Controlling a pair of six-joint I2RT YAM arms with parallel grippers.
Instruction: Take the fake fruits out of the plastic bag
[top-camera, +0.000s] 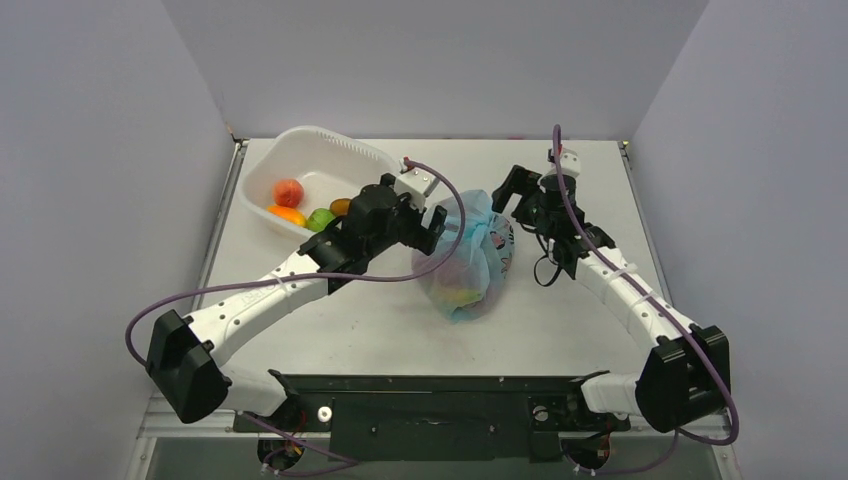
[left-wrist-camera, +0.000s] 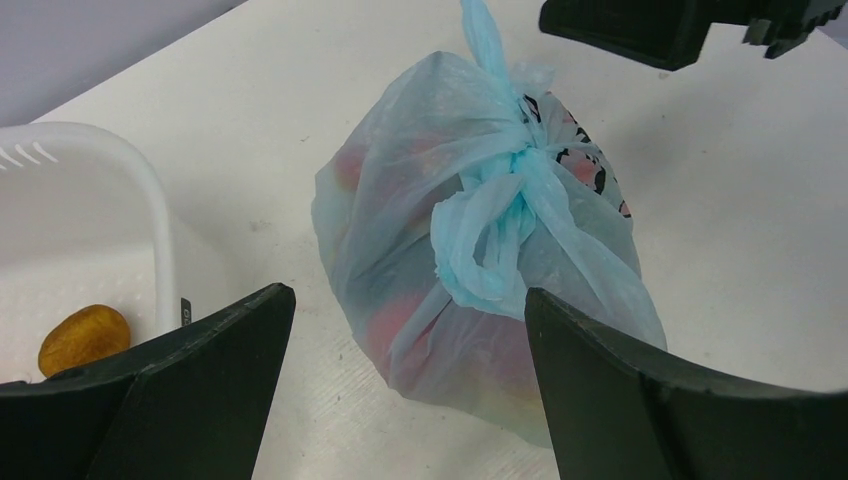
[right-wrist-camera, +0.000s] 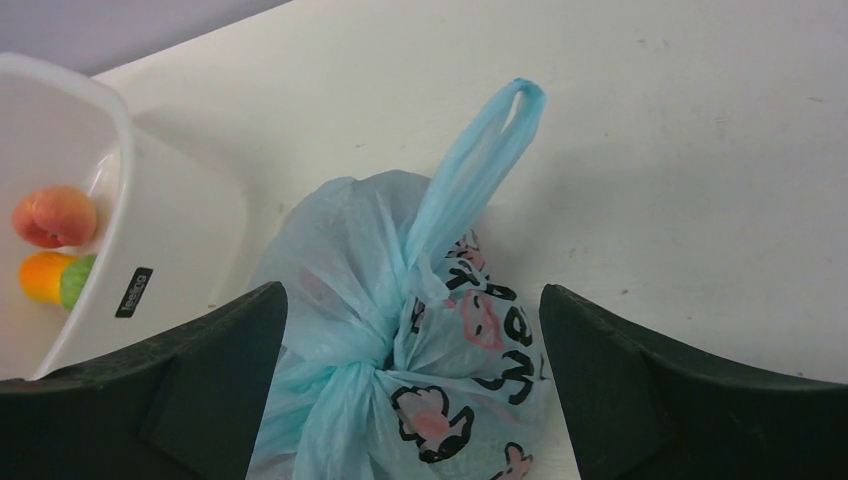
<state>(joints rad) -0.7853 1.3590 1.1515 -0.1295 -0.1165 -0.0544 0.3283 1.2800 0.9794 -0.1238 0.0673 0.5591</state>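
Observation:
The plastic bag (top-camera: 470, 262) is light blue with pink-and-dark prints. It lies tied shut in the middle of the table. The fake fruits show only as reddish (left-wrist-camera: 400, 320) and yellowish (top-camera: 462, 290) shapes through the film. Its knot (left-wrist-camera: 500, 200) faces up, and one handle loop (right-wrist-camera: 480, 170) sticks out. My left gripper (top-camera: 435, 224) is open just left of the bag, jaws wide and empty, with the bag (left-wrist-camera: 400, 200) between and beyond them. My right gripper (top-camera: 512, 196) is open over the bag's far right end, and the bag (right-wrist-camera: 340, 250) and its knot (right-wrist-camera: 370, 385) lie between its jaws, not gripped.
A white rigid tub (top-camera: 300, 135) stands at the back left, close behind the left gripper. It holds a red-orange fruit (top-camera: 288, 192), an orange piece (top-camera: 288, 214), a lime-green piece (top-camera: 320, 218) and a brown-orange oval (top-camera: 341, 207). Walls enclose the table on three sides.

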